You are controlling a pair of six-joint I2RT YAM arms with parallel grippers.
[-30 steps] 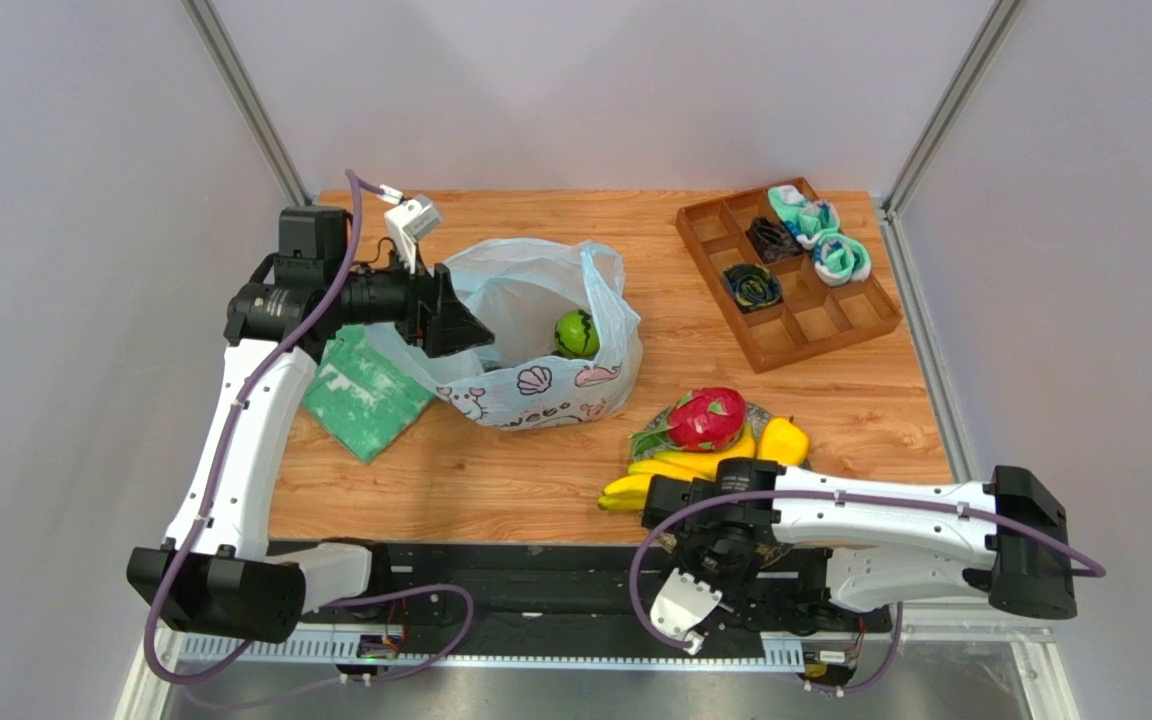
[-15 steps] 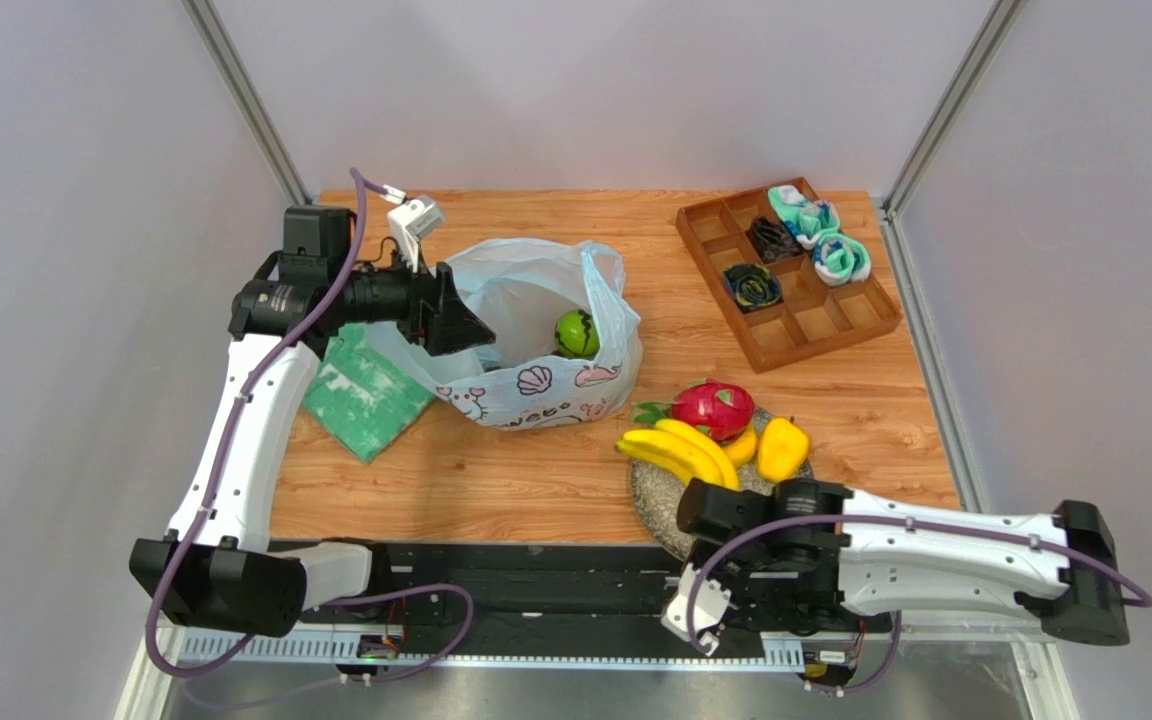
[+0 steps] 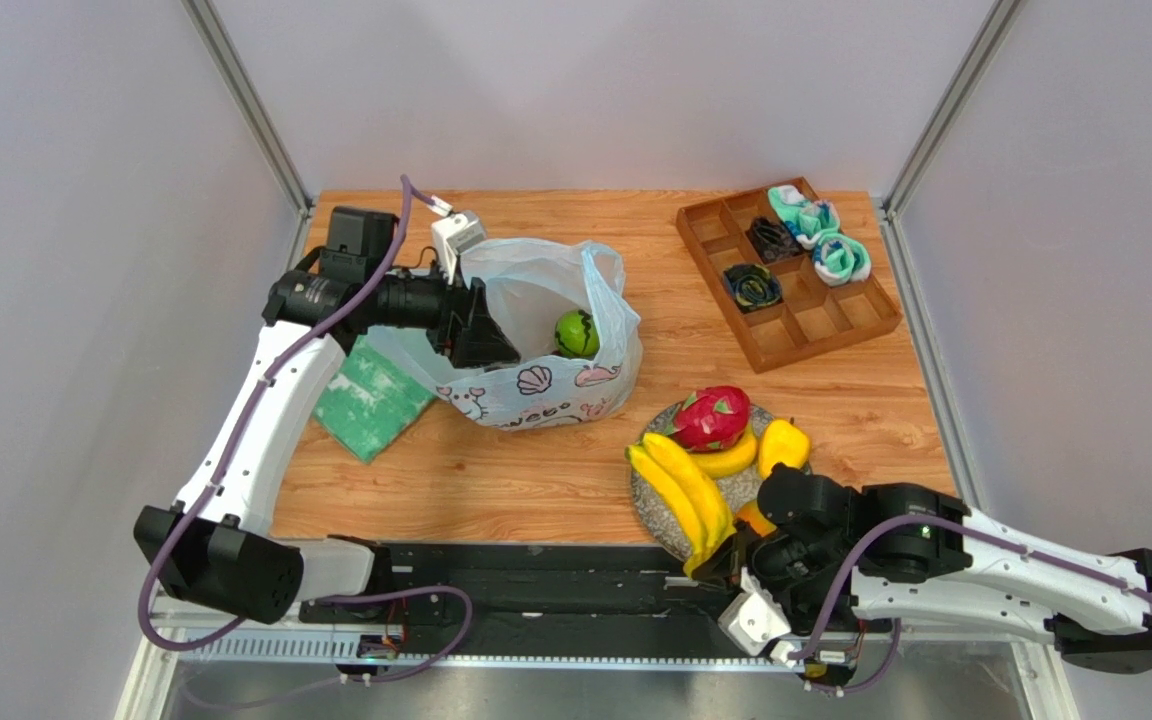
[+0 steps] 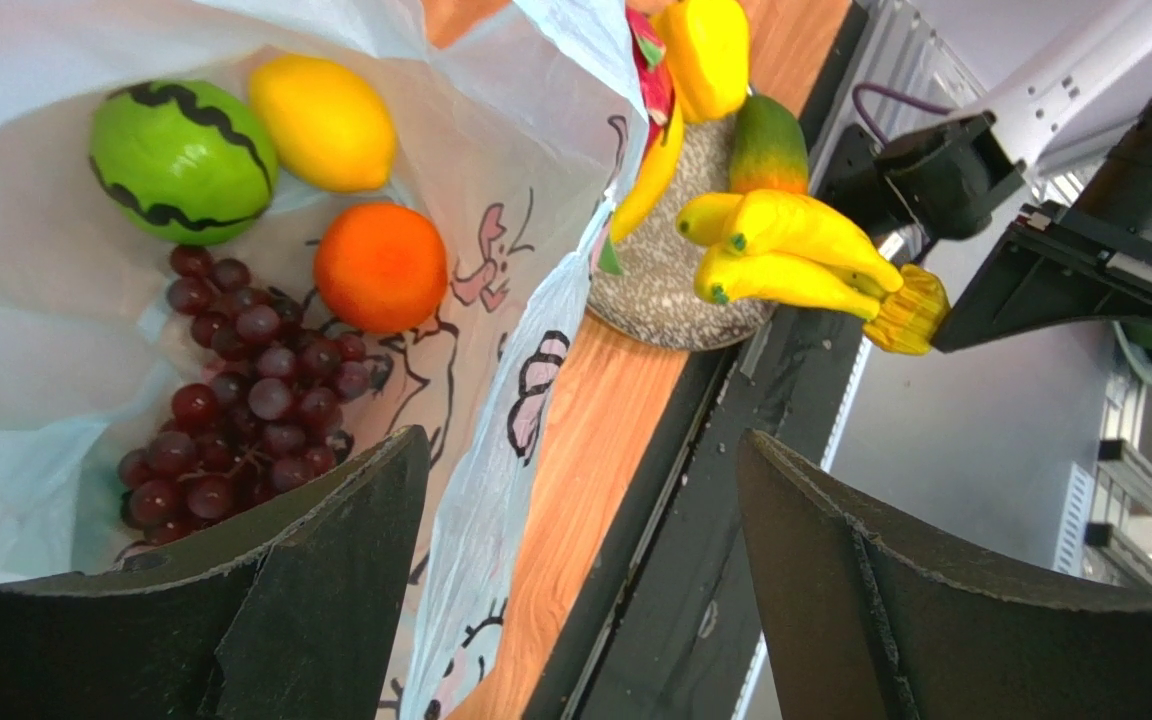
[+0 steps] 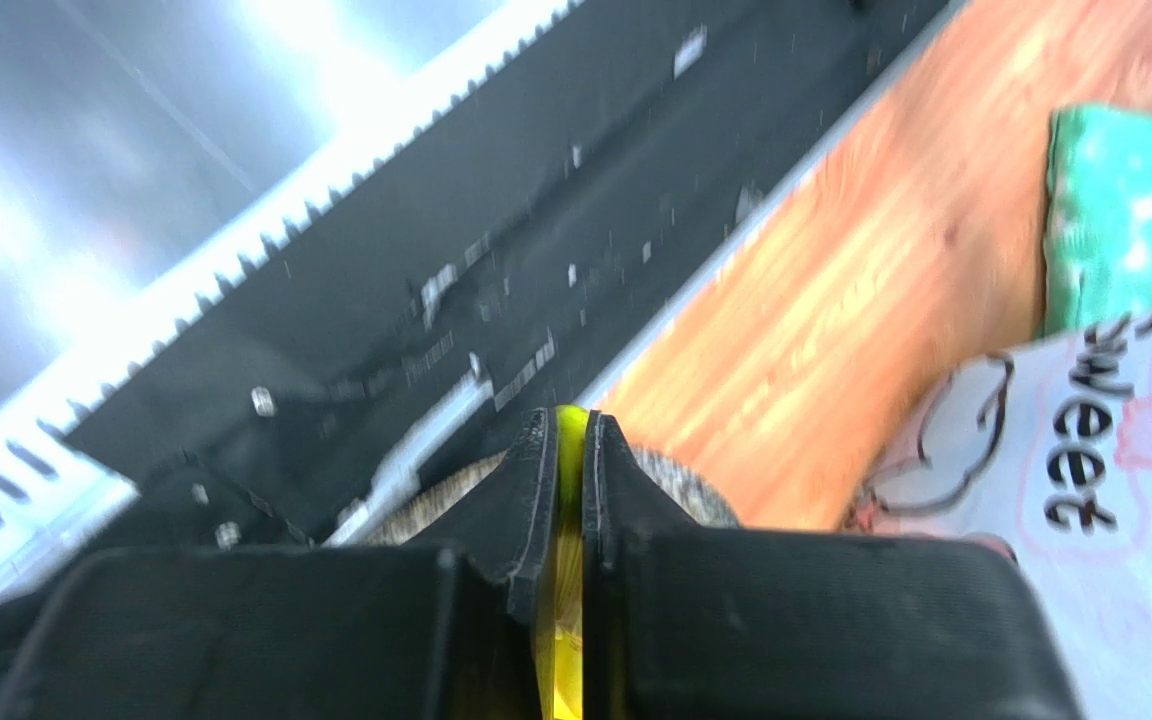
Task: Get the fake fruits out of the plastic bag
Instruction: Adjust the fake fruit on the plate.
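Observation:
The plastic bag [image 3: 537, 383] lies open at mid-table. My left gripper [image 4: 582, 443] is open and hovers over the left side of the bag's open mouth. Inside the bag I see a green striped fruit [image 4: 184, 158], a lemon [image 4: 324, 120], an orange [image 4: 379, 267] and dark grapes [image 4: 237, 390]. On a grey plate [image 3: 654, 507] sit bananas [image 3: 680, 492], a dragon fruit [image 3: 711, 417] and a yellow fruit [image 3: 784, 446]. My right gripper [image 3: 710, 558] is at the plate's near edge. In the right wrist view it [image 5: 570, 428] is shut with the bananas' yellow stem between its fingers.
A wooden divided tray [image 3: 823, 323] holding rolled socks stands at the back right. A green patterned cloth [image 3: 369, 398] lies left of the bag, under my left arm. The black base rail [image 3: 537, 578] runs along the table's near edge.
My right arm has risen and its jaws have closed. The bananas have turned so that their stem points at it. My left gripper has shifted slightly right at the bag.

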